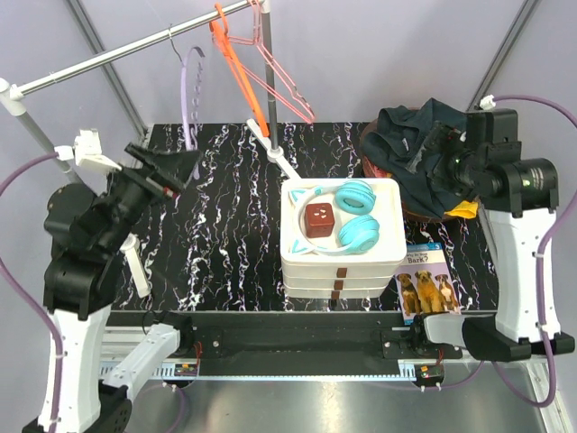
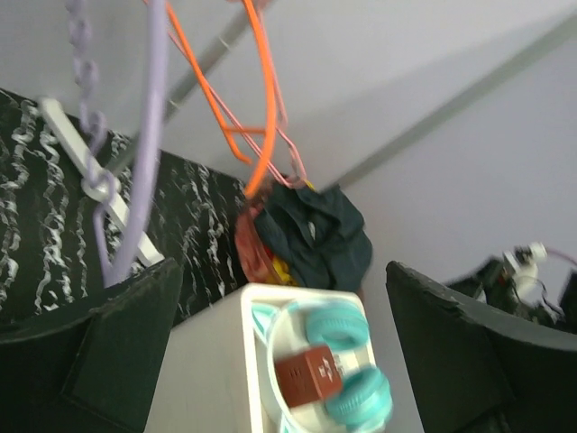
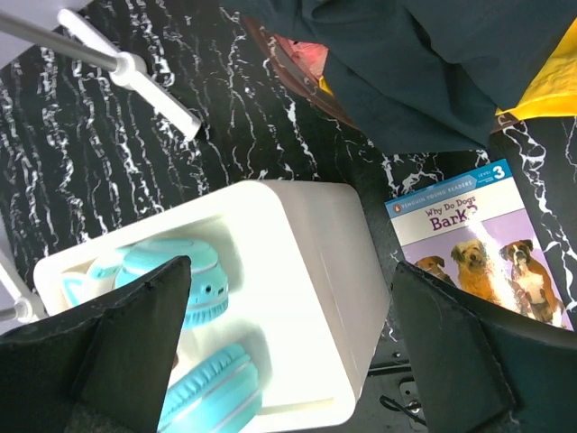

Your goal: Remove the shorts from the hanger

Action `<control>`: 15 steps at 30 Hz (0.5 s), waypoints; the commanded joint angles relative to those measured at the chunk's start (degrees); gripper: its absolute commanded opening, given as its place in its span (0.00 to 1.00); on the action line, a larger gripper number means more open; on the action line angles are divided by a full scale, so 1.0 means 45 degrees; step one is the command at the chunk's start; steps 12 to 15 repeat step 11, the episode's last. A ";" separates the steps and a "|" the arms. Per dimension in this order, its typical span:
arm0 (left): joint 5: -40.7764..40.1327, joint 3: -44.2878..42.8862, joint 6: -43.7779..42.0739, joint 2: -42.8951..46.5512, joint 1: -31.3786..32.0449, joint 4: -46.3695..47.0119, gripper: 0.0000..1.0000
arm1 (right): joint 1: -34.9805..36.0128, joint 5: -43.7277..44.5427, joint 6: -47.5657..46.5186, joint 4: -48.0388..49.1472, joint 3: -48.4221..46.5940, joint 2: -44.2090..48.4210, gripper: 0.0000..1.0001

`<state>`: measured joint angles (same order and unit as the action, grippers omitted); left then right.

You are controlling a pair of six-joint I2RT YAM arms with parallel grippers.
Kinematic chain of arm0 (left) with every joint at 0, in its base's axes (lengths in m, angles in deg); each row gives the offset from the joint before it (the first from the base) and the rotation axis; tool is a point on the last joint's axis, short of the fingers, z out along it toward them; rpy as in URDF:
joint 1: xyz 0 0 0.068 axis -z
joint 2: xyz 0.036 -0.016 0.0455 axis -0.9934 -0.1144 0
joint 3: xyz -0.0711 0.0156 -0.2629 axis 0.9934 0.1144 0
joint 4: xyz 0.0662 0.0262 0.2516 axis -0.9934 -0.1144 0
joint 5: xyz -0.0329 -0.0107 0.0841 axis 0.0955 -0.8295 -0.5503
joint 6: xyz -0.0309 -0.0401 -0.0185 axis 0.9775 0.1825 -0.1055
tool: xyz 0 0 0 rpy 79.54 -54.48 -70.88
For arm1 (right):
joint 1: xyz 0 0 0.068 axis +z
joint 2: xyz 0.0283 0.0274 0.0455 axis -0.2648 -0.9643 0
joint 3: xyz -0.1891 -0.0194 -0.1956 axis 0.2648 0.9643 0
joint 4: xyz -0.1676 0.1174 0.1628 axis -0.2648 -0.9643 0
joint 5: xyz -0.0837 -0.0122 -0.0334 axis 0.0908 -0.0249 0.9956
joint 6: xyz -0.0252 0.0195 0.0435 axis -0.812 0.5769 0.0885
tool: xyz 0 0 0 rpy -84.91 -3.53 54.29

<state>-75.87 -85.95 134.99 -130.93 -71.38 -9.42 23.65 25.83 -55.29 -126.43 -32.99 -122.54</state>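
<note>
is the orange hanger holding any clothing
No, the thin orange hanger hangs bare from the metal rail; the dark navy shorts lie heaped apart.

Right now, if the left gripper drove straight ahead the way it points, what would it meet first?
Most likely the left gripper would meet one of the hangers, though depth is unclear. The purple hanger hangs nearest.

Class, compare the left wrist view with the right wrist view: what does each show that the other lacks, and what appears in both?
Only the left wrist view shows the purple hanger and orange hanger. Only the right wrist view shows the dog book. Both show the white bin, teal headphones, dark blue shorts and black marbled table.
</note>
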 commanded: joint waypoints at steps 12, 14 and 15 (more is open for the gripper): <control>0.5152 0.0109 -0.0596 0.2210 0.0036 -0.0761 0.99 | -0.0027 -0.4055 -0.0169 0.2619 0.2276 0.4121 1.00; 0.5152 0.0109 -0.0596 0.2210 0.0036 -0.0761 0.99 | -0.0027 -0.4055 -0.0169 0.2619 0.2276 0.4121 1.00; 0.5152 0.0109 -0.0596 0.2210 0.0036 -0.0761 0.99 | -0.0027 -0.4055 -0.0169 0.2619 0.2276 0.4121 1.00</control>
